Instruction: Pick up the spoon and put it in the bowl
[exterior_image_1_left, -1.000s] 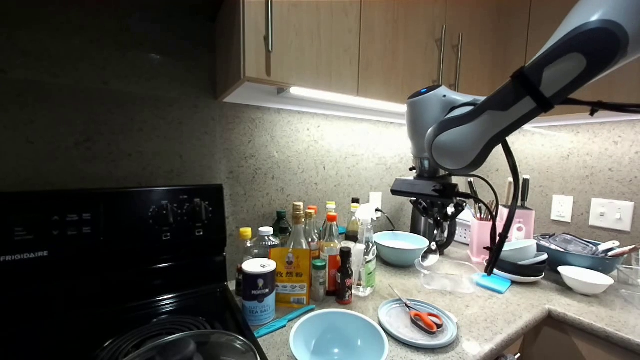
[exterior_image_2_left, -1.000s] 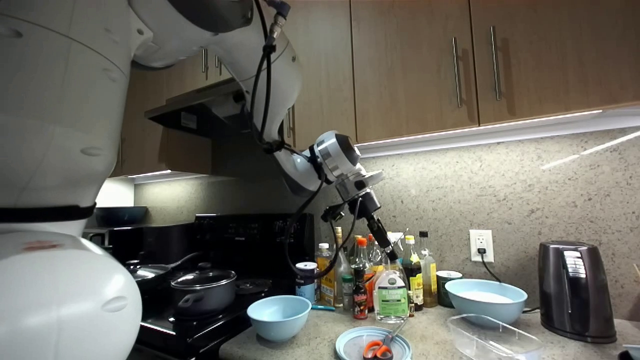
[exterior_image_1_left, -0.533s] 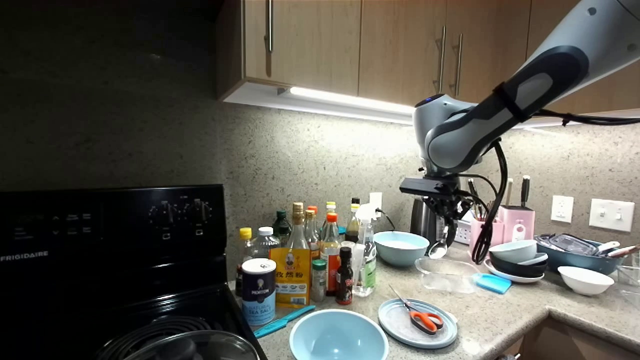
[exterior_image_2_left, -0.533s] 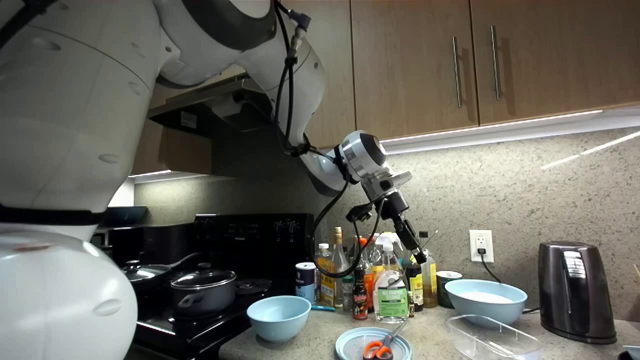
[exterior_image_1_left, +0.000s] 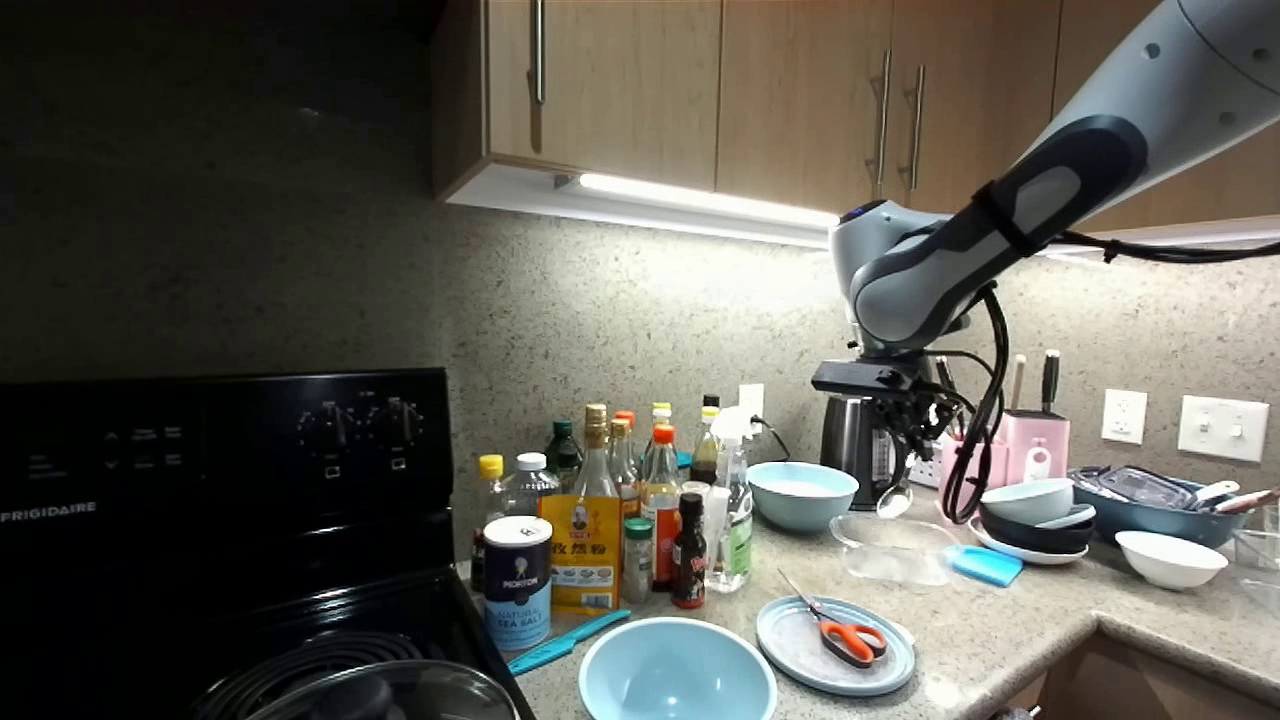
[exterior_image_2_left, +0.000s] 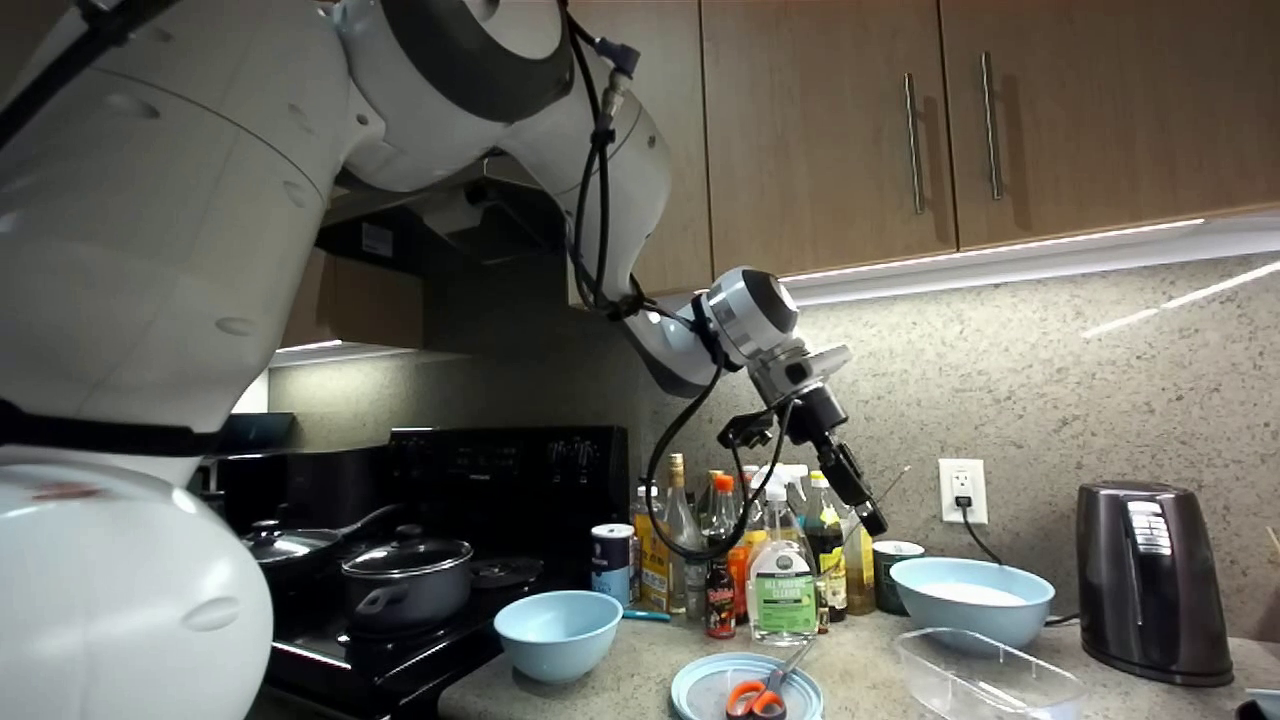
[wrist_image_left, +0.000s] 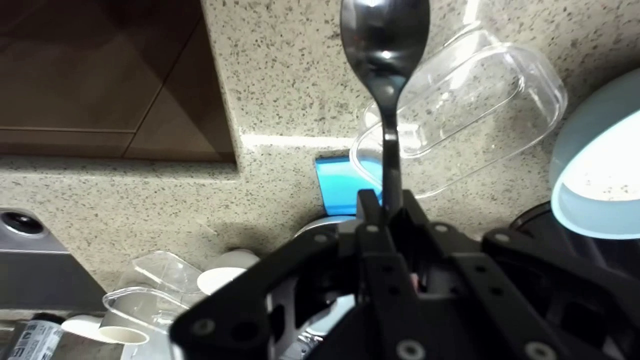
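My gripper (wrist_image_left: 391, 202) is shut on the handle of a metal spoon (wrist_image_left: 385, 42) in the wrist view. The spoon's bowl end sticks out past the fingertips. In an exterior view my gripper (exterior_image_1_left: 912, 452) is in the air, with the spoon (exterior_image_1_left: 894, 502) hanging down from it. My gripper (exterior_image_2_left: 872, 518) also shows in an exterior view, with only a thin line of the spoon visible. One light blue bowl (exterior_image_1_left: 678, 675) stands at the counter's front near the stove. Another light blue bowl (exterior_image_1_left: 802, 505) stands by the kettle; it also shows in the wrist view (wrist_image_left: 575, 145).
A clear plastic container (wrist_image_left: 465, 115) and a blue flat item (wrist_image_left: 340, 182) lie below the spoon. A plate with orange scissors (exterior_image_1_left: 848, 640), several bottles (exterior_image_1_left: 660, 500), a dark kettle (exterior_image_2_left: 1150, 590), pink holders (exterior_image_1_left: 1035, 450) and stacked bowls (exterior_image_1_left: 1040, 530) stand around.
My gripper, with the spoon held, has moved right in both exterior views, from in front of the bottles toward the kettle side. The bowls and other items have not moved.
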